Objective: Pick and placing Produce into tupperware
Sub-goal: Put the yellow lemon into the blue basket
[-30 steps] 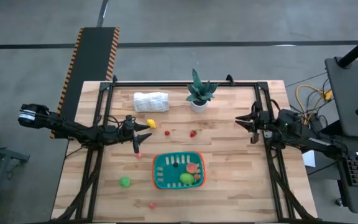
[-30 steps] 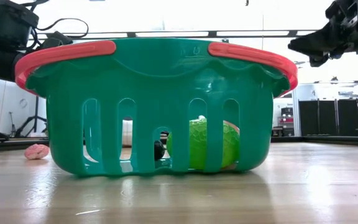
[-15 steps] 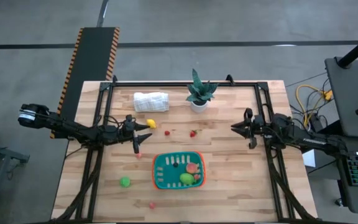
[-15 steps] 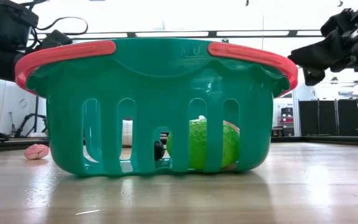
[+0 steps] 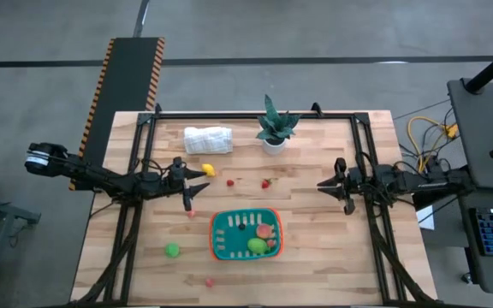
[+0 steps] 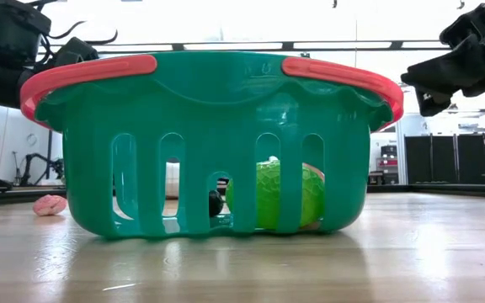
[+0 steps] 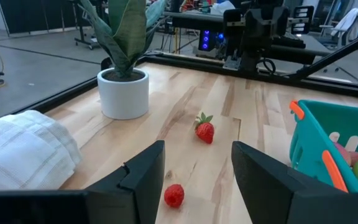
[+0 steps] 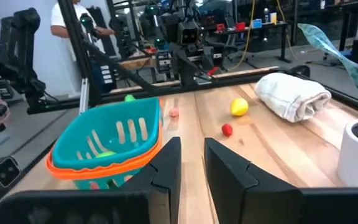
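Near the table's six o'clock edge, just right of centre, sits the tupperware [image 5: 245, 233], teal inside with an orange-red rim. Inside it lie a green piece [image 5: 257, 246], an orange-pink piece [image 5: 264, 230] and a small dark piece [image 5: 240, 227]. Loose produce surrounds it: a pink piece [image 5: 191, 213] at its ten o'clock, a green ball [image 5: 172, 250] at nine o'clock, a small red piece [image 5: 210, 281] at seven o'clock, and further toward twelve o'clock a strawberry [image 5: 265, 183], a small red berry [image 5: 230, 181] and a yellow lemon [image 5: 207, 170].

From nine o'clock of the table the left gripper [image 5: 187, 198] reaches in, just above the pink piece, its fingers parted a moderate way and holding nothing; its wrist view shows the two red fruits beyond the gap. At three o'clock the right gripper [image 5: 342, 185] hangs over bare wood, well apart from the container, fingers drawn to a narrow gap and empty.

Along the twelve o'clock side lie a rolled white cloth [image 5: 208, 139] and a potted plant [image 5: 273, 127].
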`<state>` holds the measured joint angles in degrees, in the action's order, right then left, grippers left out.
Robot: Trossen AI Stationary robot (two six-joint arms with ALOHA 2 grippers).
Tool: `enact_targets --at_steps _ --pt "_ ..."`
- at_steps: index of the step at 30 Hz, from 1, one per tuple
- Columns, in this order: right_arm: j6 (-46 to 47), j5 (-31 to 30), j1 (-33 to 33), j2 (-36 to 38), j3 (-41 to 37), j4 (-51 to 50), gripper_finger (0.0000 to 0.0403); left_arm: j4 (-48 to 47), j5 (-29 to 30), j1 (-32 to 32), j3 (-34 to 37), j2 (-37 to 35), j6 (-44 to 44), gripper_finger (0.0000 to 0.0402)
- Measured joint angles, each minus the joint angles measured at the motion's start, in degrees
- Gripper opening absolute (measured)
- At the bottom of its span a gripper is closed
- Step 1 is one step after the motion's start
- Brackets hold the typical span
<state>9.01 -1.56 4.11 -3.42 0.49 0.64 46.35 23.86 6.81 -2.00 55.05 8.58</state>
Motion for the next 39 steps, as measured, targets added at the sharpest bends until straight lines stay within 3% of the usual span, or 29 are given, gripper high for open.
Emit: enact_targets --at_steps 9,15,23,26,33,39 --pt "4.5 0.0 0.0 -0.2 0.0 0.0 0.0063 -0.2 -0.1 0.0 0.0 0.0 -1.2 0.0173" --pt "4.7 0.0 0.0 -0.2 0.0 0.0 0.0063 1.0 -3.3 0.0 -0.3 0.1 -4.6 0.0181" --pt "7.9 0.0 0.0 -0.2 0.0 0.0 0.0063 -1.3 -6.6 0.0 -4.1 0.1 -11.9 0.0299" --pt "8.0 0.0 0.0 -0.2 0.0 0.0 0.0063 -11.2 -7.7 0.0 -8.0 -0.3 -13.9 0.0325" --pt "8.0 0.0 0.0 -0.2 0.0 0.0 0.0063 -52.6 -7.3 0.0 -26.5 0.5 -15.0 0.0311" --pt "8.0 0.0 0.0 -0.2 0.0 -0.1 0.0063 -69.9 -7.0 0.0 -38.3 0.8 -17.6 0.0289"
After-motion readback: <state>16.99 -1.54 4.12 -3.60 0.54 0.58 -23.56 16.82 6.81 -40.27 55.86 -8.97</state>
